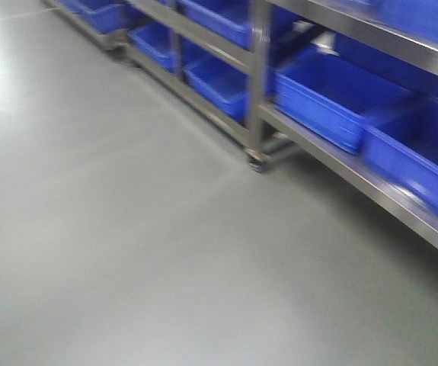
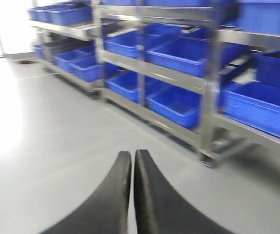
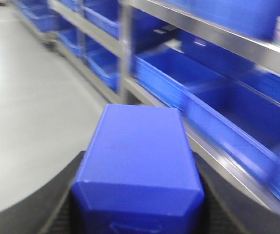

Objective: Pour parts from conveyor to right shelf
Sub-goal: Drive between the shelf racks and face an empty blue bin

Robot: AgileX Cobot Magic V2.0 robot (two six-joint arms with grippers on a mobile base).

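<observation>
The right end effector (image 3: 137, 204) clasped the blue block (image 3: 137, 146), lengthwise forward; the shelf (image 3: 203, 31) stood near on its right. The left end effector (image 2: 132, 158) was pinched together, empty.

Left of the right shelf (image 1: 259, 69): open grey floor (image 1: 127, 244)
Shelf tiers: blue bins (image 1: 333, 99) side by side, low gaps under steel rails (image 1: 371, 34)
Shelf foot: caster (image 1: 257, 162) juts out

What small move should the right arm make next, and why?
Probably swing the right pincer rightward over the nearest blue bin on the shelf before tipping: it is shut on the blue part, which is beside the shelf, not yet over a bin. The left pincer is shut, empty.
</observation>
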